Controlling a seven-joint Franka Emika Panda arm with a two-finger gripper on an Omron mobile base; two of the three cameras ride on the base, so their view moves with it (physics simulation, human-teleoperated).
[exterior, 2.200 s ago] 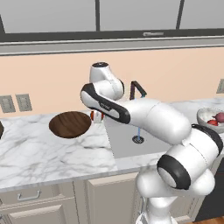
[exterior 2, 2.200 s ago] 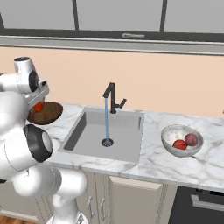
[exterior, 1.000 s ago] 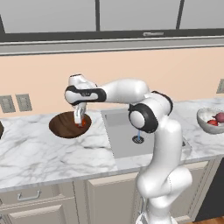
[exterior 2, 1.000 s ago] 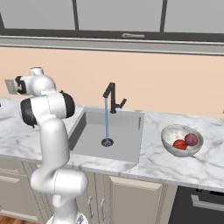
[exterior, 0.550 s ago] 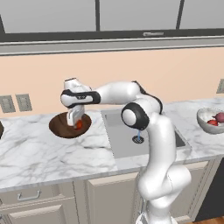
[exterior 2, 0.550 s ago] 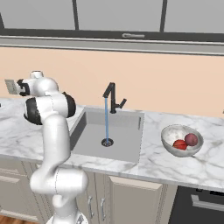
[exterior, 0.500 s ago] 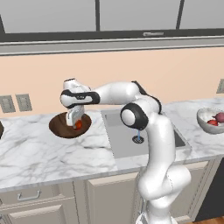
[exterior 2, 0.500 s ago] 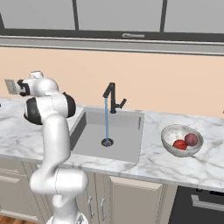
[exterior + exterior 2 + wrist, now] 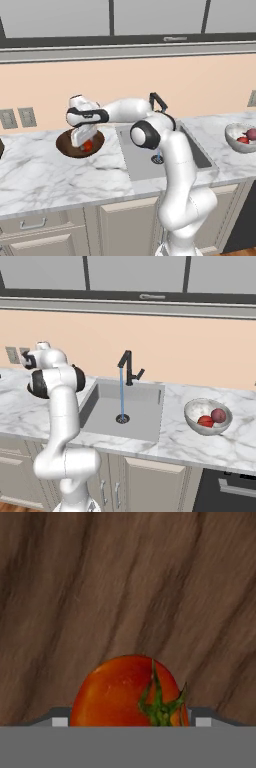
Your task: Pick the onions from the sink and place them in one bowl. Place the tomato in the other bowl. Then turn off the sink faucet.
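My gripper (image 9: 85,144) is down inside the wide brown wooden bowl (image 9: 66,148) on the counter left of the sink (image 9: 142,160). It is shut on the glossy orange-red tomato (image 9: 88,146). In the hand view the tomato (image 9: 129,694) with its green stem sits between the fingertips (image 9: 60,720), just above the bowl's grainy wood (image 9: 125,582). The two onions, one deep red (image 9: 205,421) and one mauve-pink (image 9: 218,415), lie in the pale grey-white bowl (image 9: 192,408) at the right. A thin stream of water (image 9: 121,391) falls from the black faucet (image 9: 128,368).
Two wall outlets (image 9: 17,118) sit on the backsplash left of the wooden bowl. The basin (image 9: 142,411) holds just its drain (image 9: 121,418). My arm stretches over the sink's left edge. Marble counter (image 9: 45,175) runs in front.
The arm has swung left from over the sink to the wooden bowl and lowered the tomato into it. The onions and the water stream are unchanged.
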